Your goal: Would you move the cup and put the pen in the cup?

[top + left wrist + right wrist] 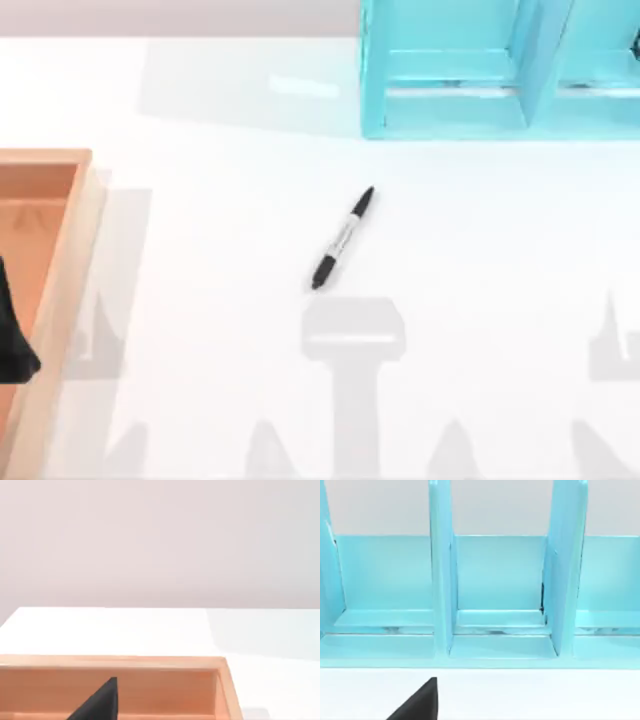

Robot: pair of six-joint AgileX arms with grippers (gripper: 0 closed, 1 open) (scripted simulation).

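Note:
The pen (342, 238), slim and black with a grey-white middle barrel, lies flat on the white table near its middle, slanting from lower left to upper right. The cup is out of view. A dark part of my left gripper (14, 345) shows at the top view's left edge, over the wooden tray and far to the left of the pen. In the left wrist view the left gripper (97, 705) hangs above the tray's inside. In the right wrist view a black tip of my right gripper (417, 705) is over the table in front of the blue rack.
A shallow wooden tray (62, 270) lies along the table's left side; its far rim (110, 661) appears in the left wrist view. A light-blue rack (450, 112) with upright dividers (442, 580) stands at the back right. White tabletop surrounds the pen.

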